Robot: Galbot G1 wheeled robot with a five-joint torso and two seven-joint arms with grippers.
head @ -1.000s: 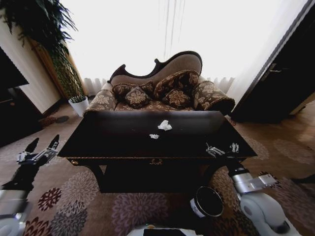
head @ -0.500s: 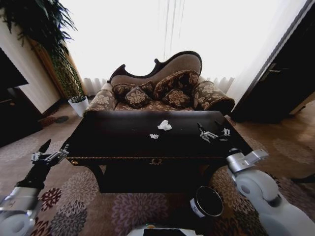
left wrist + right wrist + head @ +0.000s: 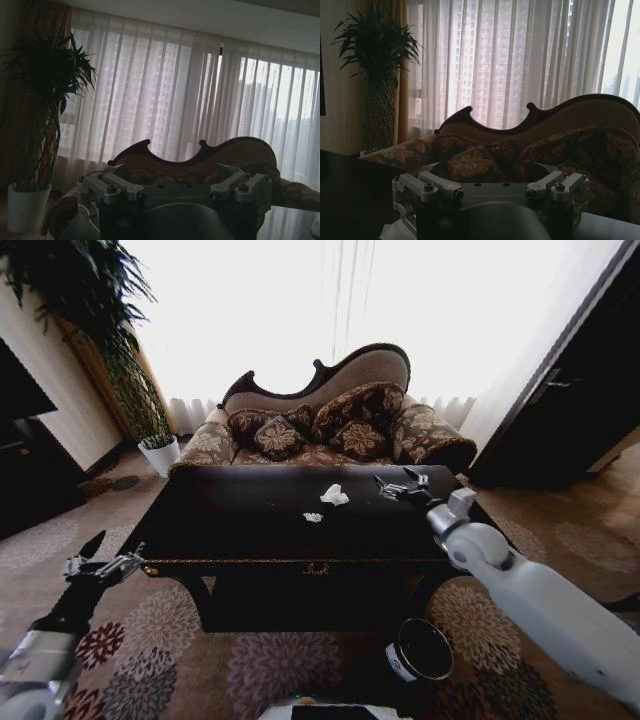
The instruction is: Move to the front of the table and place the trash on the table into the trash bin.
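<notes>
The dark glossy table (image 3: pixel 250 540) stands right in front of me. Two crumpled white paper wads lie near its middle, a larger one (image 3: pixel 335 495) and a smaller one (image 3: pixel 313 517). My right gripper (image 3: pixel 398 483) is open over the table's far right part, a short way right of the larger wad, with nothing between its fingers. A pale wad edge (image 3: pixel 392 231) shows just below that gripper in the right wrist view. The black round trash bin (image 3: pixel 420 650) stands on the carpet below the table's front right corner. My left gripper (image 3: pixel 108 562) hangs open off the table's front left corner.
A patterned sofa (image 3: pixel 330 430) with cushions stands close behind the table. A tall plant in a white pot (image 3: pixel 160 453) is at the back left. Dark furniture lines the left wall and a dark door (image 3: pixel 580 410) the right. Flowered carpet surrounds the table.
My right arm has reached forward over the table, moving left from the front right edge toward the larger wad. The left arm has shifted only slightly.
</notes>
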